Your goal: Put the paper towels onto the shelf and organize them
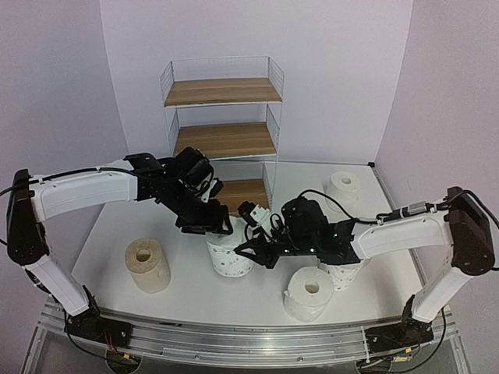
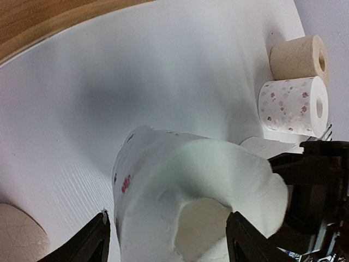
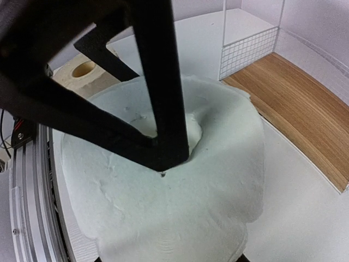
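Observation:
A white dotted paper towel roll is held in the air above the table's middle, squashed out of round. My right gripper is shut on its sides; in the right wrist view the roll hides the fingers. My left gripper is open above it, one finger in the core and the other outside the wall. The shelf stands behind with bare boards. A tan roll, a white roll, a second dotted roll and a pale tan roll stand on the table.
The shelf's bottom board lies just beyond the held roll, with a wire side rail. The right forearm crosses over the second dotted roll. Purple walls close in the back and sides. A metal rail runs along the near edge.

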